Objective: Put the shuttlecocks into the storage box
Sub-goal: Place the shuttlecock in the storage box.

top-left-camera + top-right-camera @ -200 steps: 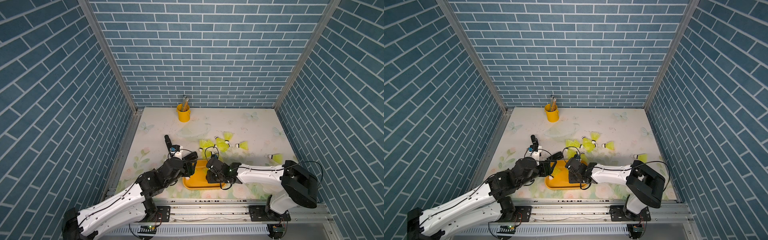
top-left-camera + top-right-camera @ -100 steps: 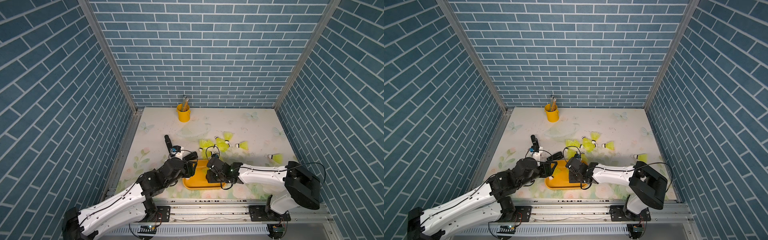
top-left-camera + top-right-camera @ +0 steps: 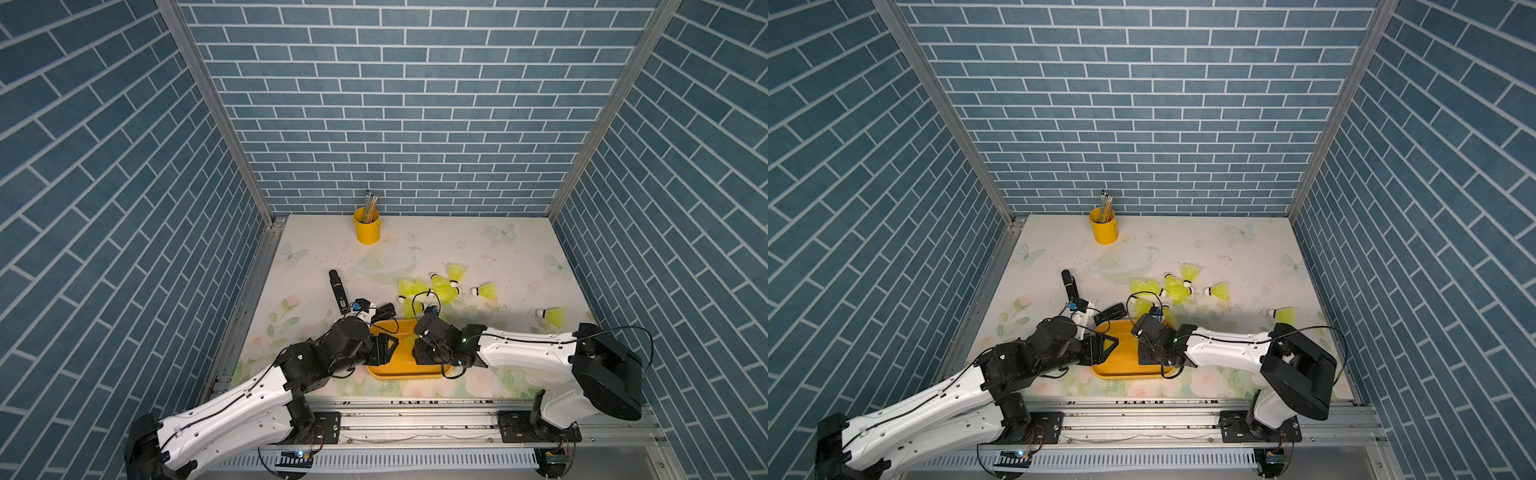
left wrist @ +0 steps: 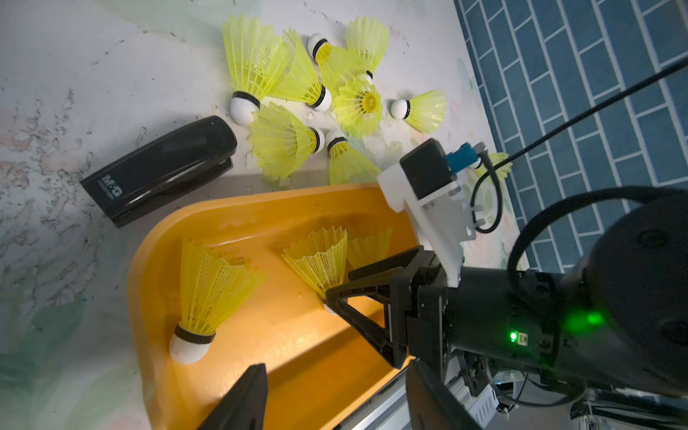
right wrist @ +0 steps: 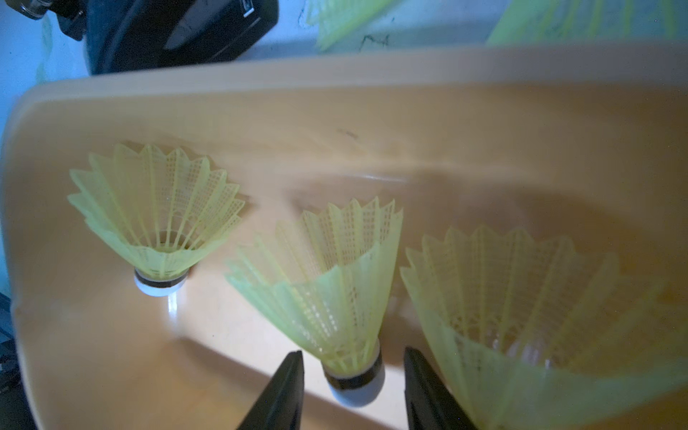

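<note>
- Orange plastic box (image 3: 390, 371) sits on the bench (image 3: 457, 245) near its front edge, between the two arms.
- Three shuttlecocks (image 4: 320, 260) lie on their sides inside it with their neon skirts toward the far rim. One (image 5: 156, 208) is toward the left arm's end. The middle shuttlecock (image 5: 335, 290) has a third (image 5: 521, 316) just beside it, blurred and close to the right wrist lens.
- Right fingers (image 5: 283, 391) are narrowly parted on either side of the middle shuttlecock's white cork. A gap shows on each side, so they are not gripping it.
- Left fingers (image 4: 245, 398) are partly open over the box's left part, with nothing between them. The tips seen in the left wrist view are apart from the nearest shuttlecock.
- Just beyond the box's far rim, a cluster (image 3: 436, 289) of more shuttlecocks lies on the bench, several touching or overlapping.
- One more (image 3: 484, 291) lies just beside that cluster, and a lone shuttlecock (image 3: 552, 316) is well apart toward the right wall.
- A black stapler (image 4: 160, 167) lies just beside the box's far left corner, near the cluster.
- A black stick-shaped thing (image 3: 337, 291) lies beyond the stapler; I cannot tell what it is.
- A yellow bucket (image 3: 366, 232) with pencils (image 3: 370, 203) stands near the back wall.
</note>
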Tool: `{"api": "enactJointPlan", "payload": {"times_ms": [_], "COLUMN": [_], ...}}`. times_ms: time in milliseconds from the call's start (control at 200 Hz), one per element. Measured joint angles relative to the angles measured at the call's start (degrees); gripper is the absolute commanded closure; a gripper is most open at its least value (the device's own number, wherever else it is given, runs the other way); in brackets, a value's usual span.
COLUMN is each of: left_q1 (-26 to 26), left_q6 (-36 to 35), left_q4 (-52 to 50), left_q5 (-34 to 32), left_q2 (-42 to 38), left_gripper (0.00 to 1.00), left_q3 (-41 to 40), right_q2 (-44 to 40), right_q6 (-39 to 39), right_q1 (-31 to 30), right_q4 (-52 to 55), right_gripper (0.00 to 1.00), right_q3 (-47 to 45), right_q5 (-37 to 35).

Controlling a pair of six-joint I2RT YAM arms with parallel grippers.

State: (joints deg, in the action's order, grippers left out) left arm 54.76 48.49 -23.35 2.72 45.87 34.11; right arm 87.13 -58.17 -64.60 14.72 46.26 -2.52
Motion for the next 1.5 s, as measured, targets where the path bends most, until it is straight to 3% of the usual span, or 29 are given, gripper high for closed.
{"api": "enactJointPlan", "payload": {"times_ms": [280,785,1120,1265,1500], "left_q1": [0.0,0.0,0.02,0.0,-2.4], "left_q6": [0.81,2.93,2.95,0.17,-6.05], "left_q4": [-4.76,-10.47,-10.54,-10.38,-7.78], "left_q5": [4.94,7.5,6.67,5.84,5.92], "left_q2": [2.32,3.65,6.84,13.51,25.22], "left_gripper": [0.34,0.34,0.33,0.31,0.3], "left_q3": [0.79,3.32,9.46,17.42,29.44], "right_q2": [-0.83,-2.89,-7.1,-9.77,-14.25], "right_q6": [-0.04,-0.07,0.55,2.25,6.32], "right_q1": [0.0,0.0,0.37,5.09,19.78], "right_q4": [0.31,1.14,7.8,11.06,16.13], "right_gripper": [0.53,0.5,0.46,0.47,0.46], "right_q3": [0.09,0.46,8.17,13.14,16.06], "right_q5": [-0.5,-0.81,-2.67,-4.11,-8.76]}}
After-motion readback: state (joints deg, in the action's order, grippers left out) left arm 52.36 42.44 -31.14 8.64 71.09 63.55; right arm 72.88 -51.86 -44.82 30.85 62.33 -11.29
